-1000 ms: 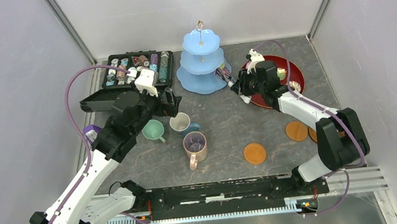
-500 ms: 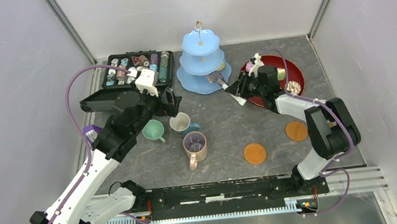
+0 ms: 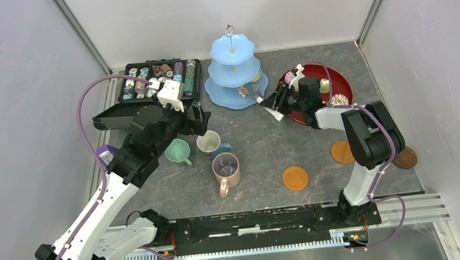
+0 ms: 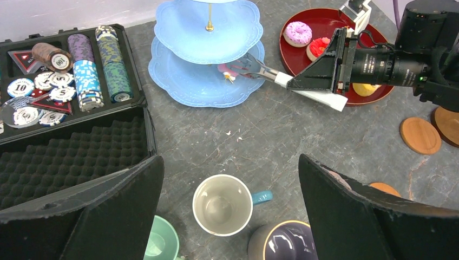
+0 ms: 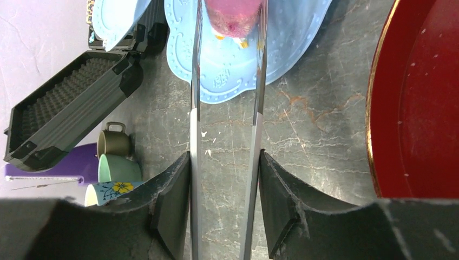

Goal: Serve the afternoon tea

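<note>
My right gripper (image 5: 224,162) is shut on the metal tongs (image 5: 196,108), one finger pressing on each arm. Between the tong tips sits a pink pastry (image 5: 235,16), low over the bottom tier of the pale-blue stand (image 3: 234,71). More pastries, among them a pink doughnut (image 4: 297,33), lie on the red plate (image 3: 339,86). My left gripper (image 4: 230,179) hangs open above the white-and-blue mug (image 4: 222,205), holding nothing. Beside that mug stand the mint mug (image 3: 177,151) and the pink-purple mug (image 3: 225,168). The olive mug (image 5: 113,142) shows in the right wrist view.
A black case of chips (image 3: 157,79) lies open at the back left, its foam-lined lid (image 4: 65,157) toward the mugs. Brown coasters (image 3: 295,177) lie near the front, others at the right (image 3: 342,152) and beside the right arm's elbow (image 3: 404,157). Walls close in on three sides.
The right gripper has lowered the tongs and pastry over the stand's bottom tier. Its elbow has swung in, uncovering a coaster at the right. The left arm is unmoved.
</note>
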`<action>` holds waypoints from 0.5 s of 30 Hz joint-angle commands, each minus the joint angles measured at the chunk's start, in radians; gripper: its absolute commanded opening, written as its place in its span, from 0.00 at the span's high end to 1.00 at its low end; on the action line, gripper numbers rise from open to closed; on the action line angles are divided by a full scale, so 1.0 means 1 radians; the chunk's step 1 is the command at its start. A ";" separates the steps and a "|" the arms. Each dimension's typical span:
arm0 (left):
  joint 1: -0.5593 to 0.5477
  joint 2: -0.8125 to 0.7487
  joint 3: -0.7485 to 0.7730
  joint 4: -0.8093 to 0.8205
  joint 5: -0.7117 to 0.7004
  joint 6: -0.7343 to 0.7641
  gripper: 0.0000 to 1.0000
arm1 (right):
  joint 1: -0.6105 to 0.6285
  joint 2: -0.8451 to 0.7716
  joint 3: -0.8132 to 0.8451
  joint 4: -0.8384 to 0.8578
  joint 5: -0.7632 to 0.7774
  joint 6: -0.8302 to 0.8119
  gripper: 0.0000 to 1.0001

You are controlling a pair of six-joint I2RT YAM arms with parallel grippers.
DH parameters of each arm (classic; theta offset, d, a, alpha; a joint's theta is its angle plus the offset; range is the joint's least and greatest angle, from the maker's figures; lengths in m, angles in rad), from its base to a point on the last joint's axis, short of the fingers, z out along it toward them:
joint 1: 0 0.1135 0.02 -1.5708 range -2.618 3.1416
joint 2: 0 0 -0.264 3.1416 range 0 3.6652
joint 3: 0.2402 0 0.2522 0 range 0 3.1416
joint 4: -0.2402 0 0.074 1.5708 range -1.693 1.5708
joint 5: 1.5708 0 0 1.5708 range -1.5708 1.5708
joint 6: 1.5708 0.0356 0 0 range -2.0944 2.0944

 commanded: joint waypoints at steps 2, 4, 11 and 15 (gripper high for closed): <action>-0.004 0.000 0.007 0.037 0.020 -0.002 0.00 | -0.001 -0.012 0.059 0.008 0.034 -0.068 0.46; -0.005 0.002 0.007 0.038 0.020 -0.002 0.00 | -0.003 -0.017 0.059 0.000 0.037 -0.073 0.45; -0.005 0.005 0.007 0.037 0.022 -0.003 0.00 | -0.004 -0.088 0.012 -0.010 0.042 -0.092 0.46; -0.004 0.006 0.008 0.038 0.033 -0.009 0.01 | -0.004 -0.163 -0.031 -0.043 0.039 -0.128 0.46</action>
